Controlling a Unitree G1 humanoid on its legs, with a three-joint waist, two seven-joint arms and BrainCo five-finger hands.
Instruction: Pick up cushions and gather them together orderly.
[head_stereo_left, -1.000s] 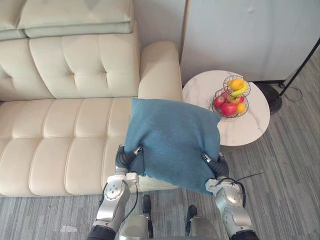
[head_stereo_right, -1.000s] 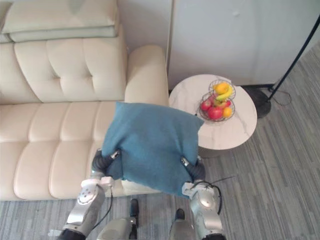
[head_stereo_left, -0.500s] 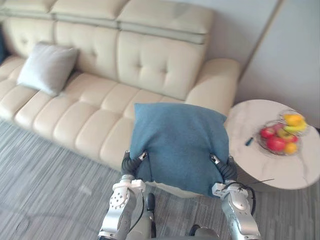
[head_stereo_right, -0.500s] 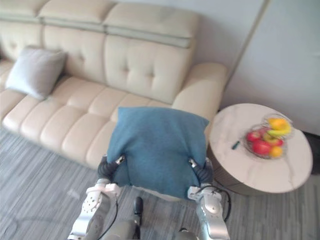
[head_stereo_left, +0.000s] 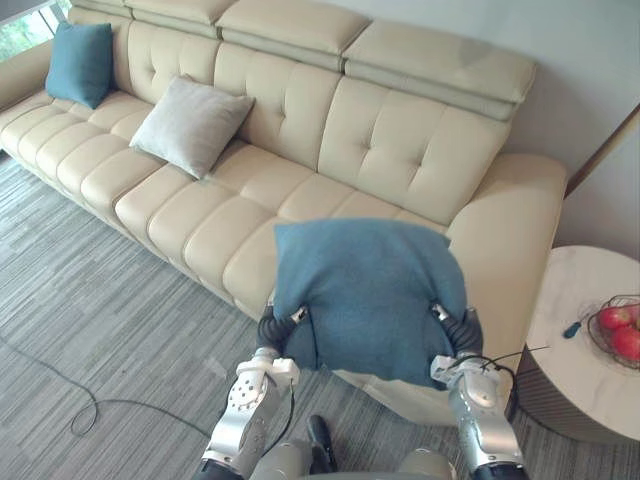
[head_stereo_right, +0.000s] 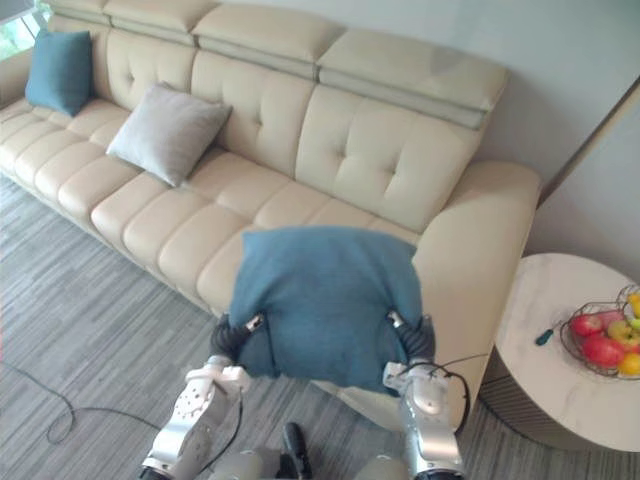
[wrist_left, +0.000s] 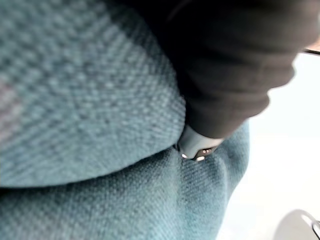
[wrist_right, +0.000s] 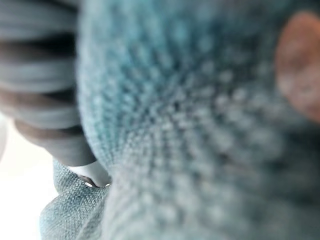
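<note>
View had swung left, grip unchanged | big blue square fabric cushion (head_stereo_left: 368, 290) stayed up between left hand (head_stereo_left: 285, 325) and right hand (head_stereo_left: 455, 325), both clamped on its lower corners | cream tufted leather sofa (head_stereo_left: 380, 150) lay just beyond the hands | grey square cushion (head_stereo_left: 192, 125) and small blue cushion (head_stereo_left: 80, 63) sat far ahead-left of the left hand | round white marble table (head_stereo_left: 585, 370) with wire fruit basket (head_stereo_left: 620, 335) stood right of the right hand
</note>
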